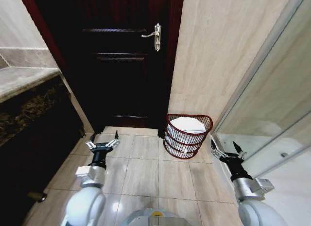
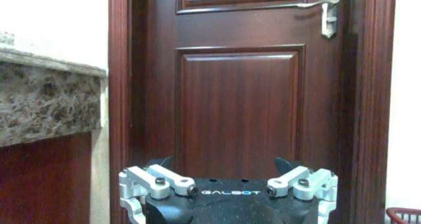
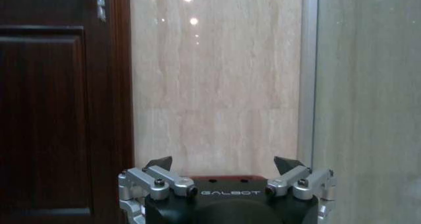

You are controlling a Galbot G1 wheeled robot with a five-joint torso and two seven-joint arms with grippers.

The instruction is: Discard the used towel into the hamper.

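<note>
we see the hamper (image 1: 188, 136) right of frame centre on the floor tiles (image 1: 146, 175), white towel (image 1: 187, 124) inside. left gripper (image 1: 102, 144) lower left, right gripper (image 1: 226, 150) lower right just beside it, both spread, empty.

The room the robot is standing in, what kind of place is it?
Most likely a bathroom: a marble-topped counter, tiled walls and floor, a glass partition like a shower screen, and a wire hamper with something white inside beside the dark wooden door.
</note>
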